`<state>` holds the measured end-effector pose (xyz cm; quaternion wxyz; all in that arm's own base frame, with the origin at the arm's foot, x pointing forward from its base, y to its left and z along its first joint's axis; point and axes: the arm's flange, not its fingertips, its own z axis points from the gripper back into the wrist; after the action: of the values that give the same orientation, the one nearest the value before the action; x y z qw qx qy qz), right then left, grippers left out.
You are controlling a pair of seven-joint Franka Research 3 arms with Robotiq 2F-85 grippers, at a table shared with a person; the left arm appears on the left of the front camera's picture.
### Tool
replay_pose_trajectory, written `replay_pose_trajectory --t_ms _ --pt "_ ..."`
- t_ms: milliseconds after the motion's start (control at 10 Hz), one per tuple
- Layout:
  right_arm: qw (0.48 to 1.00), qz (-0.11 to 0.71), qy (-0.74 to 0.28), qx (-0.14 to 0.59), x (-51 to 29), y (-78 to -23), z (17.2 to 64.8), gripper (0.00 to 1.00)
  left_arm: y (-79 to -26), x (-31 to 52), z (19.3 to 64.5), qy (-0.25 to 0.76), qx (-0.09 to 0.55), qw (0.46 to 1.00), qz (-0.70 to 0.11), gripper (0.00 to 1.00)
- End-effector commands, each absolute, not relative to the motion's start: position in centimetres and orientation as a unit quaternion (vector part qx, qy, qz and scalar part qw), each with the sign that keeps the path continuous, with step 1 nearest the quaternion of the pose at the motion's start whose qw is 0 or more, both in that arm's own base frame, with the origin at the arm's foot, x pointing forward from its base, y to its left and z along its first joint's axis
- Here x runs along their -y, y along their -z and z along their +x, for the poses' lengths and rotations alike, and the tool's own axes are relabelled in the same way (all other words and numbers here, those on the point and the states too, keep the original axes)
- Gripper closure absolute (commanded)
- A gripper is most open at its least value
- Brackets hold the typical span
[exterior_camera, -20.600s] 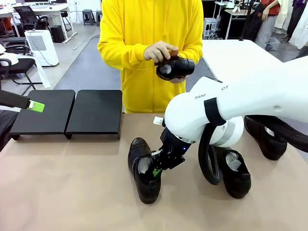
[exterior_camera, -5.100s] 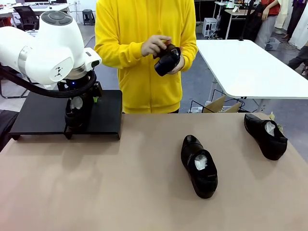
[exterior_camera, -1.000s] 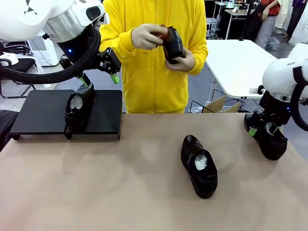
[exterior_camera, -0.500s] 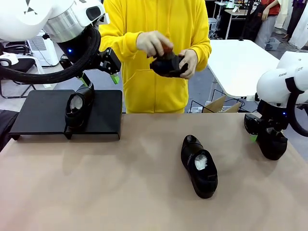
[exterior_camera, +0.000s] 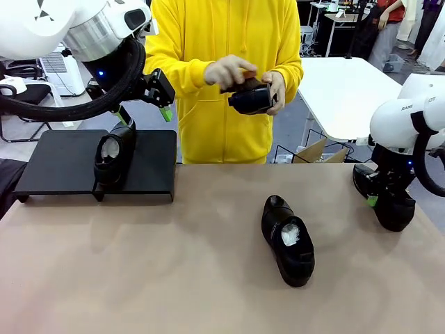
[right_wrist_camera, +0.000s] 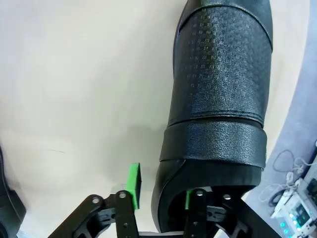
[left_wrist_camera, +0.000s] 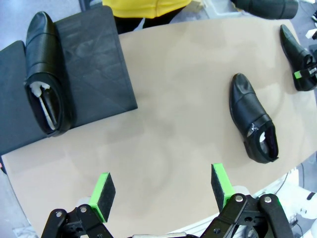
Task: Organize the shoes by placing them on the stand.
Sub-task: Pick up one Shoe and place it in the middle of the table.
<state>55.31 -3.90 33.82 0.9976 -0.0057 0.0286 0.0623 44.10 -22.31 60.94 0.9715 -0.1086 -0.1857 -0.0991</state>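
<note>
One black shoe (exterior_camera: pixel 113 154) with white paper in it rests on the black stand (exterior_camera: pixel 55 163), and my left gripper (exterior_camera: pixel 144 114) hangs open high above it. In the left wrist view that gripper (left_wrist_camera: pixel 162 191) is empty, with the shoe on the stand (left_wrist_camera: pixel 44 94) far below. A second shoe (exterior_camera: pixel 287 240) lies mid-table. My right gripper (exterior_camera: pixel 379 198) is down on a third shoe (exterior_camera: pixel 395 209) at the right edge. In the right wrist view its fingers (right_wrist_camera: pixel 161 193) straddle the heel rim of that shoe (right_wrist_camera: pixel 220 99), one pad outside with a small gap, the other inside. The person holds another shoe (exterior_camera: pixel 252 99).
The person in a yellow hoodie (exterior_camera: pixel 208 69) stands at the far side, rubbing the held shoe with a small brush. Right of the shoe, the stand's surface (left_wrist_camera: pixel 94 74) is bare. The beige tabletop (exterior_camera: pixel 174 264) is open at the front left. A white table (exterior_camera: pixel 341 90) stands behind.
My right gripper moved across to the right-hand shoe's heel and its jaws narrowed around the rim. The person turned the held shoe. The left arm has moved to above the stand.
</note>
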Motion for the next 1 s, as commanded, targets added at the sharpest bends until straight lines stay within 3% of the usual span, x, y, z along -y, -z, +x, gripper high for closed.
replay_pose_trajectory --t_ms 0,600,900 --pt "0.998 -0.021 -0.047 -0.026 4.1 -34.4 54.7 1.0 -61.0 21.9 44.1 0.103 0.186 0.971 -0.113 0.0" --pt "1.0 -0.016 -0.025 -0.006 4.6 -35.7 53.4 1.0 -61.0 21.9 44.1 0.103 0.186 0.971 -0.113 0.0" --pt "0.997 -0.011 -0.009 0.073 -1.1 -46.0 45.4 1.0 -61.0 21.9 44.1 0.103 0.186 0.971 -0.113 0.0"
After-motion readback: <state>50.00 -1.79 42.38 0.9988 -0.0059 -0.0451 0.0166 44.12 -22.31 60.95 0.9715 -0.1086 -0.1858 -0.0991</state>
